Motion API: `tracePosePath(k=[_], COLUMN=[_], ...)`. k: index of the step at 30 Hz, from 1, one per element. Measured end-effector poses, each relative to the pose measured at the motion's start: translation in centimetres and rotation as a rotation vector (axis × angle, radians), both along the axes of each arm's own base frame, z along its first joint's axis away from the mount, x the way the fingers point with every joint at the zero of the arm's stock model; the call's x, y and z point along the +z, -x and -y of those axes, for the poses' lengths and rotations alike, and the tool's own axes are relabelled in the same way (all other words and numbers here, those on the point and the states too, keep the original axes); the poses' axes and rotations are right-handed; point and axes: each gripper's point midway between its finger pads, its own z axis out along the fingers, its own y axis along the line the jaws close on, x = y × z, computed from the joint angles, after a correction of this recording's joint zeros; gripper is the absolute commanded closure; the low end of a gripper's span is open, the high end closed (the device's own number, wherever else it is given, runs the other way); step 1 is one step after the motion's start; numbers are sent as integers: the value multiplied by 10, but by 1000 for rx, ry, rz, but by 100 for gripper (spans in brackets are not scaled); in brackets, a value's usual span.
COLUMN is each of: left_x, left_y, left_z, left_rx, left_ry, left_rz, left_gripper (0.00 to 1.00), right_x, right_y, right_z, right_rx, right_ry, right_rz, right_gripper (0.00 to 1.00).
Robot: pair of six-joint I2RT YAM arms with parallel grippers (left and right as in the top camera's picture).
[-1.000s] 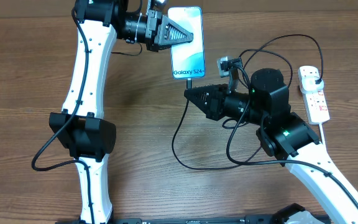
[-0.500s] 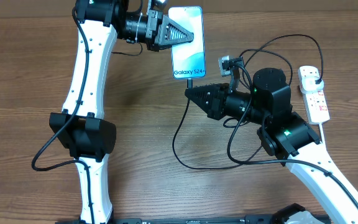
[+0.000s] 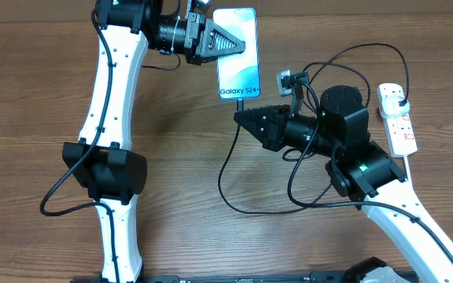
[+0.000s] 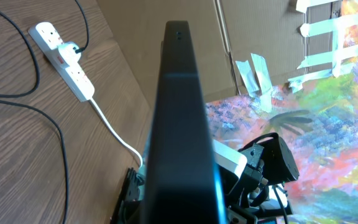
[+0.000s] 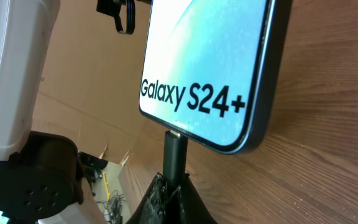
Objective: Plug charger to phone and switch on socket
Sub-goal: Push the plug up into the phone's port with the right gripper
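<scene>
Nearest your side of the table (image 3: 179,157), one black charger cable (image 3: 220,177) lies in a loose loop on the wood and rises to the right gripper (image 3: 241,115). Its fingers are pinched tight around the cable's small connector (image 5: 175,149). The connector stands straight up against the bottom edge of the phone (image 3: 238,71), right below the "Galaxy S24+" lettering. You cannot tell from these views whether it is fully seated.

Since a second ago the right arm has barely moved. Over the last half second it has not moved. The phone and the left arm sit where they were.

Farther back, the left gripper (image 3: 242,45) is clamped closed on the phone's left long side, holding it with the blue screen facing you.

Off to the far right, well apart from the phone, lies the white power strip (image 3: 398,118). A white plug (image 3: 400,97) sits in its far outlet, and its white cord (image 4: 118,133) trails toward you.

By count you have two arms, two grippers, one phone, one charger cable, one power strip and one plug in it.
</scene>
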Motion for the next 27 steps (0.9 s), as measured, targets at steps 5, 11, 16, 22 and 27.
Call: tracePosePath(k=[5, 11, 16, 22, 27], left_x=[0, 0, 1, 1, 1], left_y=[0, 0, 0, 0, 0], left_z=[0, 0, 0, 0, 0], left_rx=[0, -1, -1, -1, -1], left_ry=[0, 3, 3, 4, 4], left_rz=[0, -1, -1, -1, -1], left_gripper=[96, 96, 96, 96, 96], right_x=[1, 2, 2, 1, 2], right_y=[0, 0, 0, -1, -1], right_z=[3, 3, 2, 2, 2], right_rx=[6, 10, 12, 13, 13], right_ry=[-6, -10, -11, -15, -18], right_rz=[-3, -1, 2, 10, 14], right_gripper=[96, 96, 96, 96, 96])
